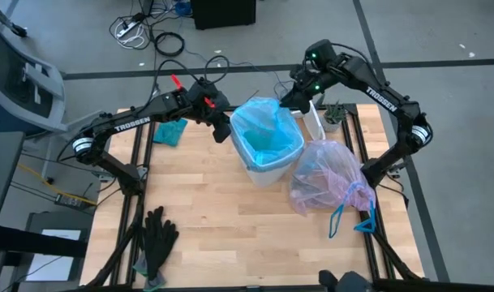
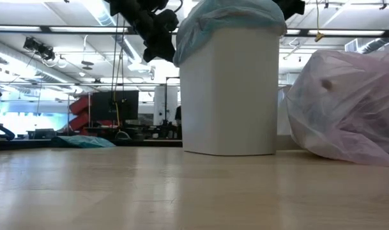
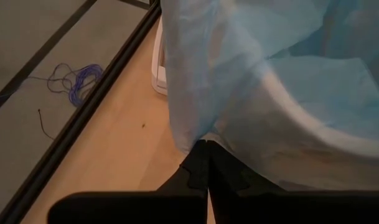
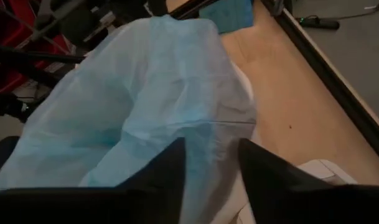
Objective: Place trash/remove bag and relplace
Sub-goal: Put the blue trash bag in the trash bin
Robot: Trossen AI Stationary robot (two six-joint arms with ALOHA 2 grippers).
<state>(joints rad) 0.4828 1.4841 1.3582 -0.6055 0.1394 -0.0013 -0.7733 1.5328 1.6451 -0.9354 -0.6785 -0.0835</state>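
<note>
Left fingers [image 3: 201, 163] pinch the blue liner [image 1: 263, 130]; right fingers [image 4: 264, 171] gape just behind its rim. One tug and it probably slips off the bin [image 2: 229, 96].

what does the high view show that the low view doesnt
Only the high view shows the black gloves on the table's near-left part, the pink bag's blue drawstring ties, the small potted plant, both whole arms, and the open mouth of the light-blue liner in the bin.

Only the low view shows the room behind the table with its ceiling lights and the white bin's full side wall.

Both show the bin, the light-blue liner draped over its rim, the full pink-lavender bag beside it, the left gripper at the bin's rim, and the teal cloth on the table.
</note>
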